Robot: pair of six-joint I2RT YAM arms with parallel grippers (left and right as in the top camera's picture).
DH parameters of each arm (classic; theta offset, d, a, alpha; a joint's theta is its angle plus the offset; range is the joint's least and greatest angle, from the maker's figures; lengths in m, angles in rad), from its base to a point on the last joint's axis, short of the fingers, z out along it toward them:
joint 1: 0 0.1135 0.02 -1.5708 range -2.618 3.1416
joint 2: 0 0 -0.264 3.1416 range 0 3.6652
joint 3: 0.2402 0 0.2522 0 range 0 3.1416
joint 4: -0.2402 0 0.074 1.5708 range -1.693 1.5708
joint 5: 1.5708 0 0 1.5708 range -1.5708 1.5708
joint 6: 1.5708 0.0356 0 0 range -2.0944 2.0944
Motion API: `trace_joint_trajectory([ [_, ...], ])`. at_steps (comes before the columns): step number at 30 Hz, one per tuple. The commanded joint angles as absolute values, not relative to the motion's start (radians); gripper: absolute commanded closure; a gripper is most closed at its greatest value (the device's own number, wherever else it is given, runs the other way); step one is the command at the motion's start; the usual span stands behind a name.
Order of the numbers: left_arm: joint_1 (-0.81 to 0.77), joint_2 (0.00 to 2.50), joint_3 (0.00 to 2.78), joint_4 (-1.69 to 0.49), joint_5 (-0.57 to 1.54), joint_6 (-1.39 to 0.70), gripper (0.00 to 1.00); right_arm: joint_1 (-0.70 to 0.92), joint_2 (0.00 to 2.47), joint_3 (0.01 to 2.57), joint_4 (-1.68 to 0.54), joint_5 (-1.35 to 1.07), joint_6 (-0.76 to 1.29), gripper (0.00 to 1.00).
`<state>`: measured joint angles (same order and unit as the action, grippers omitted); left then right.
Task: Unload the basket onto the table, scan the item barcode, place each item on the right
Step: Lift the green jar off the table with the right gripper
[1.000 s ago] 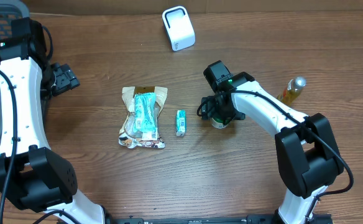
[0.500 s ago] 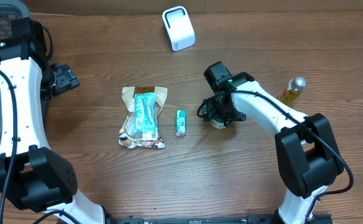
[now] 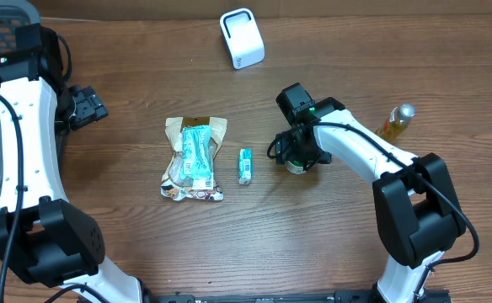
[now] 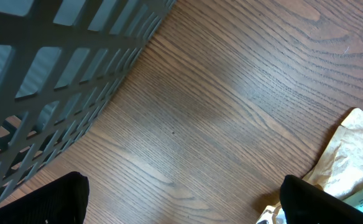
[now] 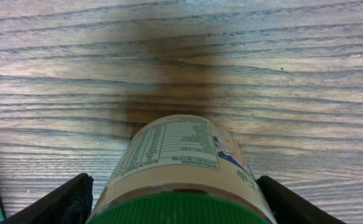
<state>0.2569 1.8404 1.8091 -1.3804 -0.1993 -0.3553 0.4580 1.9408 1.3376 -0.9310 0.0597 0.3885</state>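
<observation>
Right jaws straddle the green-lidded round jar with a printed label on the brown wooden surface, pinching or not I cannot tell, left jaws spread wide, and it looks light, rigid, slick-sided, best gripped across the body below the lid.

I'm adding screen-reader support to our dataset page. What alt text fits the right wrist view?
A green-lidded jar with a nutrition label sits between the two dark fingers of the right gripper, on a wood-grain table. Whether the fingers touch the jar is unclear.
</observation>
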Motion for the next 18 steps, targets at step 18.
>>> trace_joint_trajectory([
  [18, 0.257, 1.85, 1.827, -1.38, -0.213, -0.336, 0.0, 0.451, 1.943, 1.334, -0.949, 0.07, 0.389, 0.3],
])
